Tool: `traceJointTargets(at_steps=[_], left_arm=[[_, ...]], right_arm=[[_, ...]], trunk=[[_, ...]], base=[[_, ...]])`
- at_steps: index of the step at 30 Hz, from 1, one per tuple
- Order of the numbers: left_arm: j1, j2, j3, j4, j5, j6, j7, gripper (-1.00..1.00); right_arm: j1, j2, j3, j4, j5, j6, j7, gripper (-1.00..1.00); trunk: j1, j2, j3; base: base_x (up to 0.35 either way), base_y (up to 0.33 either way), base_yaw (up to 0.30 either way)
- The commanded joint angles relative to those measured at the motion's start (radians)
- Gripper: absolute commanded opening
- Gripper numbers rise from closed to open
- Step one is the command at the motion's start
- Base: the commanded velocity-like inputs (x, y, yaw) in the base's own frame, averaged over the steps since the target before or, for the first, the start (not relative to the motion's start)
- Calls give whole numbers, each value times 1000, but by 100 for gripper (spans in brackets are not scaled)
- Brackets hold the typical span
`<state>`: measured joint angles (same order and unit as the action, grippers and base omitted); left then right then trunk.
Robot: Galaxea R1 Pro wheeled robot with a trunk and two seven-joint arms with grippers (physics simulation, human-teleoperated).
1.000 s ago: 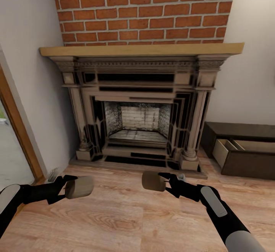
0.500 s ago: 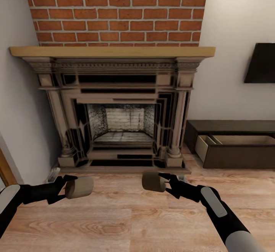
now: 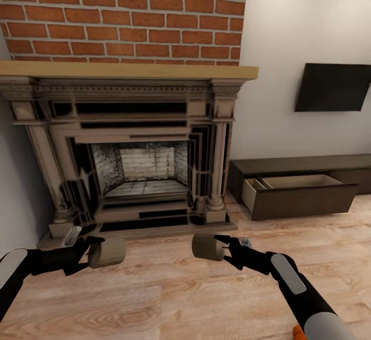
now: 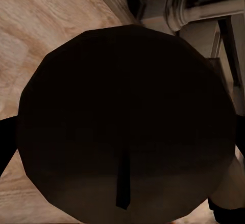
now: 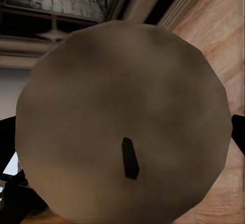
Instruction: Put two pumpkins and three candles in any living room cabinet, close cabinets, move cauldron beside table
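- Each claw carries a candle: the left claw (image 3: 91, 254) is clamped on one stubby candle (image 3: 106, 252), the right claw (image 3: 226, 248) on another candle (image 3: 207, 246), both held above the wood floor (image 3: 170, 293) in front of the fireplace (image 3: 134, 149).
- The cabinet (image 3: 304, 185) stands off to the right against the wall, one drawer (image 3: 299, 195) pulled open, its pale inside looking bare, so neither candle is stowed yet.
- I judge the job early: stowing, closing and the cauldron remain.
- Both arms reach forward at low height, forearms angled inward, candles lying sideways with their wick ends (image 5: 130, 157) facing the wrist cameras.
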<state>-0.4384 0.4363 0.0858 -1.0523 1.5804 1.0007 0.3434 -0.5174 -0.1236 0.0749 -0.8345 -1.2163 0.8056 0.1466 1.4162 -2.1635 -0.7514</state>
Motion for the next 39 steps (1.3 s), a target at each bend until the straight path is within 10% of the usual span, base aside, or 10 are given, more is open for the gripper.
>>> traceJointTargets(at_steps=[1, 39], left_arm=[[0, 0, 2, -1, 20, 1, 9, -100], [0, 1, 2, -6, 20, 1, 9, -100]], right_arm=[[-1, -1, 2, 1, -2, 1, 7, -100], [-1, -1, 2, 1, -3, -8, 7, -100]], trunk=[[0, -1, -1], [0, -1, 16]], base=[[0, 0, -275], [0, 0, -275]])
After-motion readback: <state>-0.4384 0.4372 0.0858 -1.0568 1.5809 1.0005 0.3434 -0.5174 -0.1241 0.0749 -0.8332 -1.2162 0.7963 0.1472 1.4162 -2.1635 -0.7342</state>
